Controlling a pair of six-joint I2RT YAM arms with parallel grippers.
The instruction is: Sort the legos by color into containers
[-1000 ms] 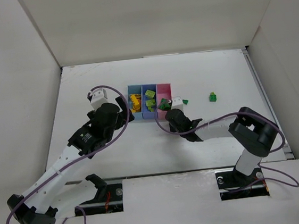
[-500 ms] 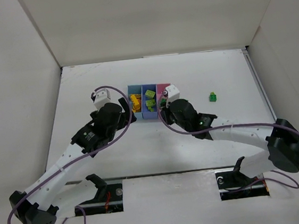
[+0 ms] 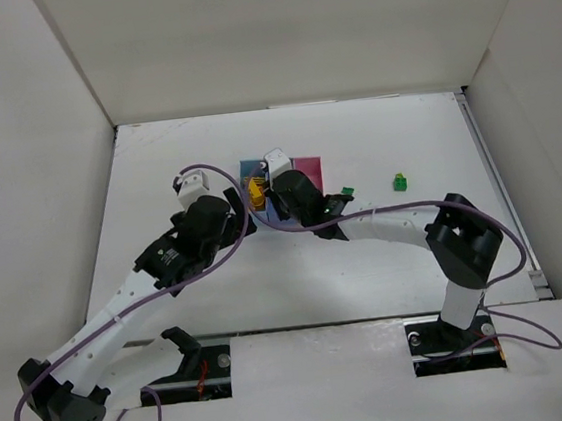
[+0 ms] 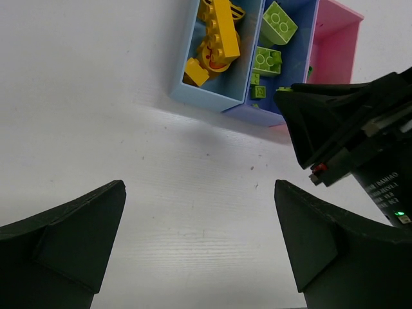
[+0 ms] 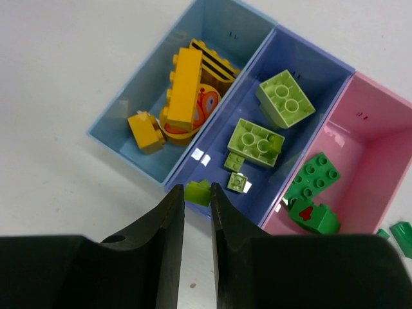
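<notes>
One lime brick [image 5: 198, 192] between jaws (right)

I'm getting bright, even light; soft shadows are falling across the table [image 4: 193, 212], and glare is glinting inside the periwinkle bin [image 5: 201, 154].

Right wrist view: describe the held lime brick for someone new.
Find the three-bin tray, then its middle periwinkle bin. At that bin's near wall, the right fingers pinch a tiny lime brick; the other lime bricks lie loose inside.
</notes>
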